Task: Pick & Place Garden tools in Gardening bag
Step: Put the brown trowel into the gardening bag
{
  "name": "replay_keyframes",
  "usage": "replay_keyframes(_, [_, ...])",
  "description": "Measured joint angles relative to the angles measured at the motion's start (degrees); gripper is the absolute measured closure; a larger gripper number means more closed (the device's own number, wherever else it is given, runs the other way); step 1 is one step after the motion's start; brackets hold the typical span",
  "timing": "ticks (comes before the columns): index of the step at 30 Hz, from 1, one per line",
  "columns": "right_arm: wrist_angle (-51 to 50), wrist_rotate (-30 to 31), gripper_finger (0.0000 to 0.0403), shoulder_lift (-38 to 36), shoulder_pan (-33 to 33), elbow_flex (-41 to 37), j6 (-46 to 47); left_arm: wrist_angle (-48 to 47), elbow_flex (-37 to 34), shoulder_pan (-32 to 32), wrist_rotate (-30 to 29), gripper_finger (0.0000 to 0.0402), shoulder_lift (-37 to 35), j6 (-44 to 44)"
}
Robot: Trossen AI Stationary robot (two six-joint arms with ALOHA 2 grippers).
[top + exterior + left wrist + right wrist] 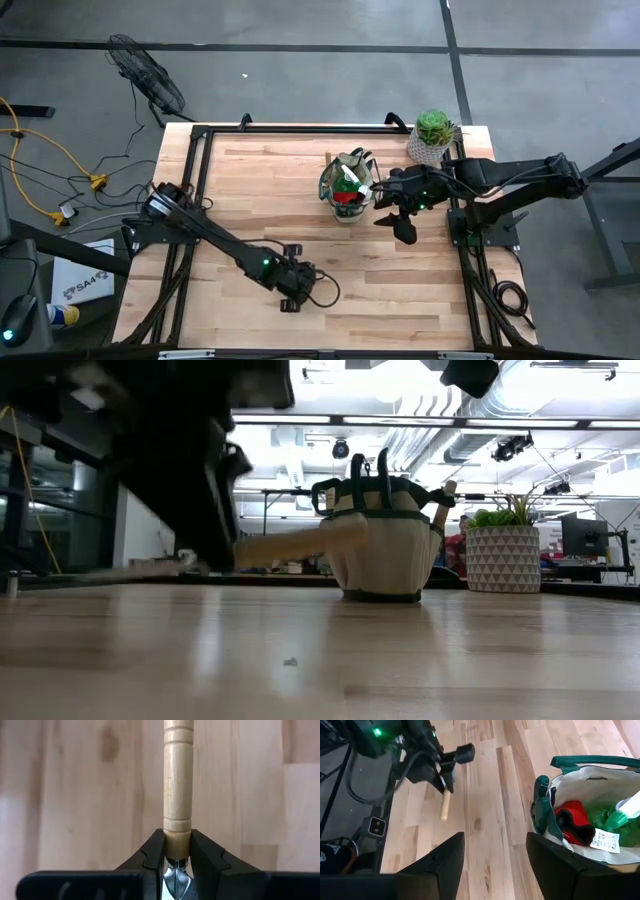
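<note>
The left arm reaches low across the table (pixel 250 190), well away from the gardening bag (pixel 346 187). Its left gripper (pixel 177 851) points down at the wood, and its two fingers (pixel 152 852) are squeezed on a wooden-handled trowel (pixel 177 790), right where the handle meets the metal. The trowel handle sticks out level, toward the bag. The right arm is stretched out just beside the bag, with the right gripper (pixel 492 855) held above the table next to it, fingers wide apart and holding nothing. Inside the bag lie a red item (pixel 574 824) and a green spray bottle (pixel 620 816).
</note>
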Motion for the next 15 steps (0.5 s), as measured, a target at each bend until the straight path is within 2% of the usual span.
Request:
replay_keyframes(7, [2.04,0.09,0.0198,0.0,0.0,0.0,-1.29,-0.86,0.02,2.06,-5.5,0.0342,-6.67,2.16])
replay_keyframes(15, [13.31,0.08,0.0198,0.02,0.0,0.0,-1.99,2.88,0.11,6.65,-8.53,0.0342,-14.31,8.83])
